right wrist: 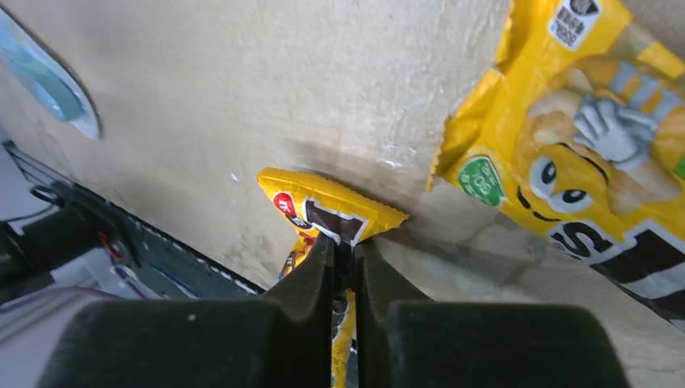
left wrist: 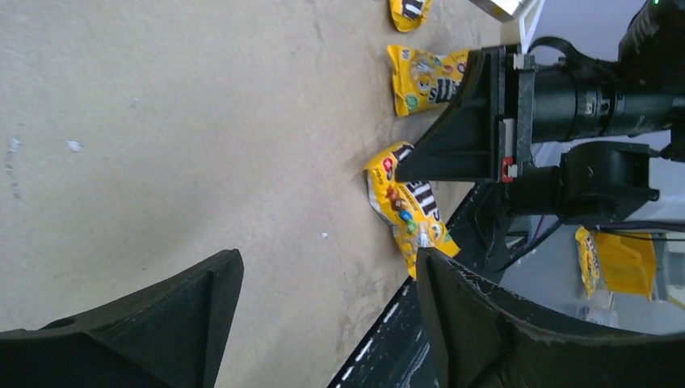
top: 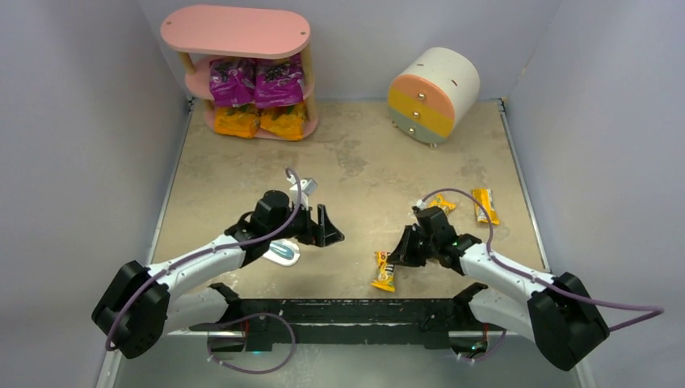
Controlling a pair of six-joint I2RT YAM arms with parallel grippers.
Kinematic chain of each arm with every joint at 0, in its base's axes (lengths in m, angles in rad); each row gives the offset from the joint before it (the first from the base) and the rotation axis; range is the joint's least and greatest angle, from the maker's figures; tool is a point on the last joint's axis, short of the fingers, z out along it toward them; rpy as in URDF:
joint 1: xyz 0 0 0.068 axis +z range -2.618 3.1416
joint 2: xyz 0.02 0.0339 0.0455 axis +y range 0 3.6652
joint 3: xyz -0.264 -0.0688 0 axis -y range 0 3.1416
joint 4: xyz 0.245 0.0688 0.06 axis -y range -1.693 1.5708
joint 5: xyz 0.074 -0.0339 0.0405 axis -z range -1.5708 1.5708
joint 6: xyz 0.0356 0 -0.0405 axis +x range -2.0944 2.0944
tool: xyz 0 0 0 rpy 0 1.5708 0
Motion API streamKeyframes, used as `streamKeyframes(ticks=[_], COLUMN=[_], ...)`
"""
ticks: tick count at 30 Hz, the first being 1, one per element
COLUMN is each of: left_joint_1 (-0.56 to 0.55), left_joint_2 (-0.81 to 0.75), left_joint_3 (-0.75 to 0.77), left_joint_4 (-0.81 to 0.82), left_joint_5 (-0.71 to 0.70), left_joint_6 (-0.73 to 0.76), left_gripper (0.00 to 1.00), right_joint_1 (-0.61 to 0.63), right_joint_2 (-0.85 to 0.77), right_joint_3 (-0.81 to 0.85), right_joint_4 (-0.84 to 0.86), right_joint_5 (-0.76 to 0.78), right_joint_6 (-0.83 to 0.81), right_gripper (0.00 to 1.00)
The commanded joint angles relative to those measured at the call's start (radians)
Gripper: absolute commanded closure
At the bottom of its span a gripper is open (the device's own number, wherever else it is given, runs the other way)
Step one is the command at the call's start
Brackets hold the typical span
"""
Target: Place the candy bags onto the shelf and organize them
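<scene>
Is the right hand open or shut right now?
Shut. The right hand is clamped on the edge of a small yellow M&M's pack.

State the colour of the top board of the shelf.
The top board of the shelf is pink, clearest in the top external view.

The shelf [top: 235, 31] stands far left on the table [top: 363, 170], two bags [top: 256, 81] on its middle tier above two more bags [top: 260, 121] on the bottom, a drum cabinet [top: 434, 93] to its right, small packs [top: 485, 206] front right.

Left arm [top: 202, 260] and right arm [top: 502, 271], white shells, black joints, purple cables [top: 452, 191], black wedge jaws
</scene>
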Motion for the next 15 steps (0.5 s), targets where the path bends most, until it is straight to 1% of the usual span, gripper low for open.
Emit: streamKeyframes(ticks=[1, 5, 8, 11, 15], left_joint_1=[-0.045, -0.068, -0.079, -0.092, -0.104], left_joint_2=[0.000, 0.002, 0.017, 0.039, 0.095], left_joint_3=[-0.033, -0.058, -0.062, -0.048, 0.004], left_joint_4=[0.103, 0.191, 0.296, 0.394, 0.454], left_joint_5=[0.040, 0.080, 0.120, 0.130, 0.129], left_joint_6=[-0.048, -0.087, -0.135, -0.174, -0.183], left_gripper=[0.20, 0.22, 0.25, 0.25, 0.30], right_joint_1=[0.003, 0.003, 0.003, 0.003, 0.003], right_joint_2=[-0.035, -0.129, -0.192, -0.230, -0.254], right_joint_3=[0.033, 0.108, 0.140, 0.144, 0.120], right_joint_4=[0.060, 0.085, 0.175, 0.281, 0.400], right_joint_5=[0.010, 0.049, 0.028, 0.021, 0.039], right_joint_6=[0.022, 0.019, 0.023, 0.047, 0.061], right_gripper=[0.97, 0.99, 0.99, 0.99, 0.98])
